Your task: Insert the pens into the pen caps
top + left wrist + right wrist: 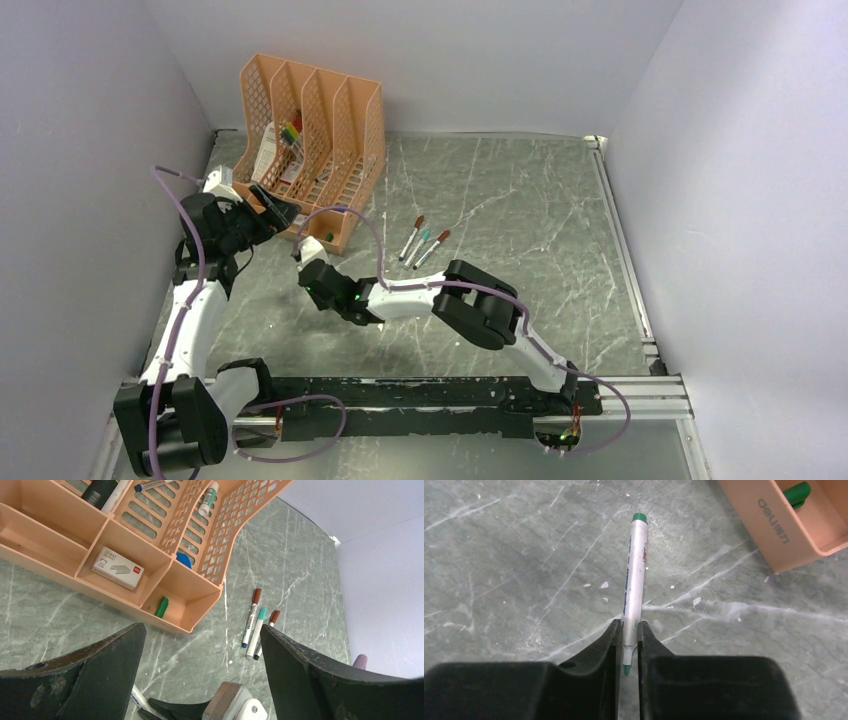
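My right gripper (627,630) is shut on an uncapped white-grey pen (634,575). Its green tip sits between the fingers, and the barrel points away over the table. In the top view this gripper (306,256) is just in front of the orange organizer. A green pen cap (161,606) lies in the organizer's front corner compartment and also shows in the right wrist view (796,492). My left gripper (200,630) is open and empty, held above the table near the organizer's front (268,212). Three capped pens (425,243) lie side by side on the table.
The orange desk organizer (315,140) stands at the back left, holding bright markers, a staple box (117,568) and a blue item (184,560). Grey walls close in the left, back and right sides. A metal rail (620,395) runs along the near edge.
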`<action>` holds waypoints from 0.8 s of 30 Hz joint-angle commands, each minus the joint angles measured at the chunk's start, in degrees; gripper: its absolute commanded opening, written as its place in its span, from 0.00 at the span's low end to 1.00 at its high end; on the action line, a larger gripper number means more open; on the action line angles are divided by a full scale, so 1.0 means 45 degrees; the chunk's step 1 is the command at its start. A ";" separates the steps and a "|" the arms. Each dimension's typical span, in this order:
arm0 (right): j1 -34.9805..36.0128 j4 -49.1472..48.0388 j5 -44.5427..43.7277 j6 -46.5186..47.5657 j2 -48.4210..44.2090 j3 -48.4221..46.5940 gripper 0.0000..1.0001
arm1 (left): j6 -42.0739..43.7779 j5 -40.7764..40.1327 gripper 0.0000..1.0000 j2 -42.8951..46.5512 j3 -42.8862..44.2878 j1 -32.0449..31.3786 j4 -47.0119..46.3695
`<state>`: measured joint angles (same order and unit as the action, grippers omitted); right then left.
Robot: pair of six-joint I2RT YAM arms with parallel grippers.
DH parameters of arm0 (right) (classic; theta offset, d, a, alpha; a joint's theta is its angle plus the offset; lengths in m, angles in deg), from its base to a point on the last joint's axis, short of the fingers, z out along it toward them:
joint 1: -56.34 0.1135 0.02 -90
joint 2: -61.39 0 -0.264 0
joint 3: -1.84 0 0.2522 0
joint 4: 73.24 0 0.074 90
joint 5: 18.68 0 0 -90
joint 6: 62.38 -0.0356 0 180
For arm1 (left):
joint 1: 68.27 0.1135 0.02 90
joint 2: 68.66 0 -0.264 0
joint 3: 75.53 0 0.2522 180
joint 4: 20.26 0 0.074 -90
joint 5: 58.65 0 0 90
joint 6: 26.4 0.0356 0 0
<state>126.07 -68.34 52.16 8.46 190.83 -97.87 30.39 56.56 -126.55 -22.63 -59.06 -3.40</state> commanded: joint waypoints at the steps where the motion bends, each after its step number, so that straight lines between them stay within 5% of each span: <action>1: -0.0017 0.0762 -0.0585 0.0319 0.0241 -0.0036 0.03 | 0.0248 0.0602 0.95 -0.0065 0.0382 0.0155 0.0114; 6: -0.0047 0.0691 -0.1084 0.0665 -0.0936 0.1003 0.00 | 0.0213 0.1207 0.95 -0.0039 0.0385 0.0146 -0.0219; 10: -0.0102 0.0761 -0.1251 0.0880 -0.3158 0.2327 0.00 | -0.0213 0.3425 0.95 -0.0180 0.0271 0.0172 -0.1724; 19: -0.0262 -0.0413 0.0581 0.1636 -1.0428 0.7521 0.00 | -0.6326 0.8890 0.97 -0.1669 -0.1545 0.0051 -1.3412; 24: -0.0263 0.0167 0.1052 0.1751 -1.2562 0.7910 0.00 | -0.5314 0.8792 1.00 -0.1367 -0.1338 -0.0469 -1.2209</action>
<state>125.02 -68.58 53.89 14.80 137.88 -63.45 8.03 91.31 -134.25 -29.76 -59.34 -50.73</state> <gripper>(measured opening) 0.044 0.988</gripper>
